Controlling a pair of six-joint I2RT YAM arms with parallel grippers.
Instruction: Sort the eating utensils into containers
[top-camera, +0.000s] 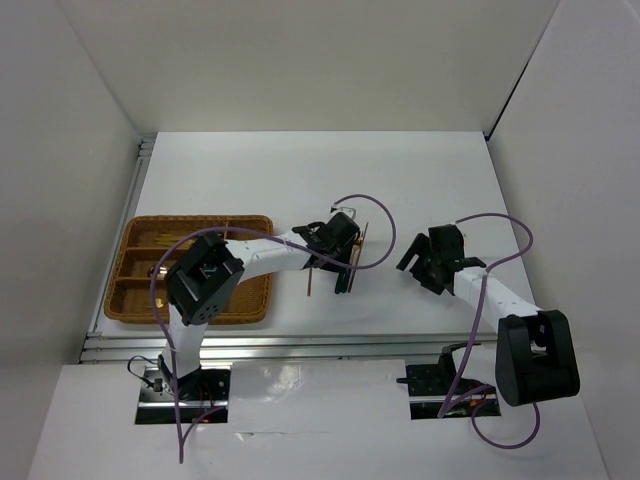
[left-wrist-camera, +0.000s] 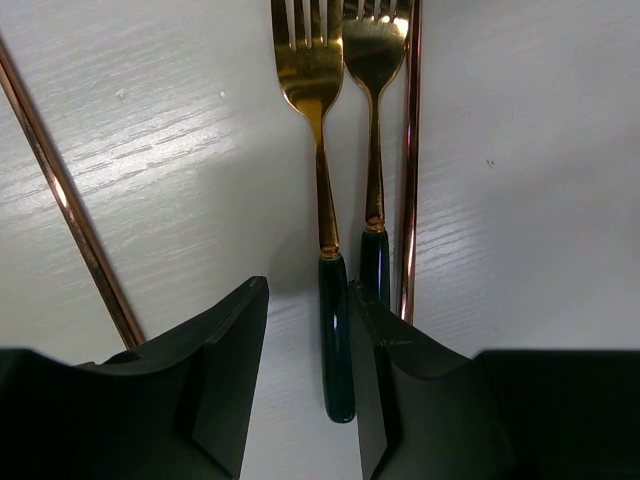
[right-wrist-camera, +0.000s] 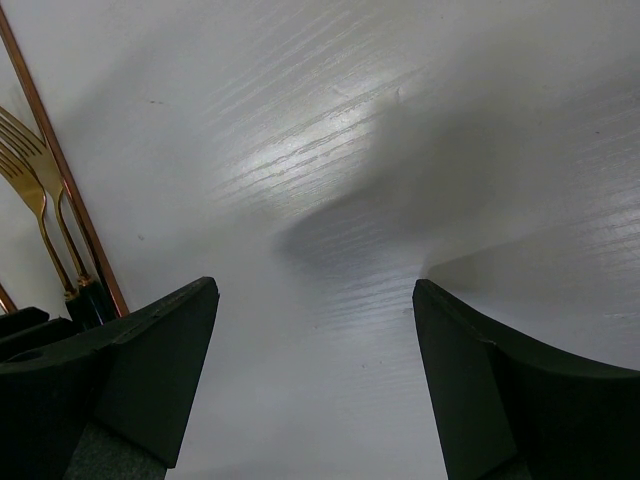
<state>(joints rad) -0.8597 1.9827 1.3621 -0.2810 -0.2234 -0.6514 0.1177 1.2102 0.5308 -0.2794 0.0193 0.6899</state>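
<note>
Lab test cell, plain white walls (top-camera: 300, 60)

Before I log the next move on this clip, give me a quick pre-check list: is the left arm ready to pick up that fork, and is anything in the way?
1. Fork handle inside the left gripper: ok; the fork lies in its gap.
2. Gripper shut on the fork: not ok; a gap shows on one side of the handle.
3. Only one utensil in the gap: ok; the second fork lies outside a finger, close beside it.
4. Copper rod clear of the gripper: cannot tell; the finger hides its near end.
5. Right gripper out of the way: ok; open over bare table, holding nothing.
6. Free tray compartment: cannot tell; the left arm covers part.
</note>
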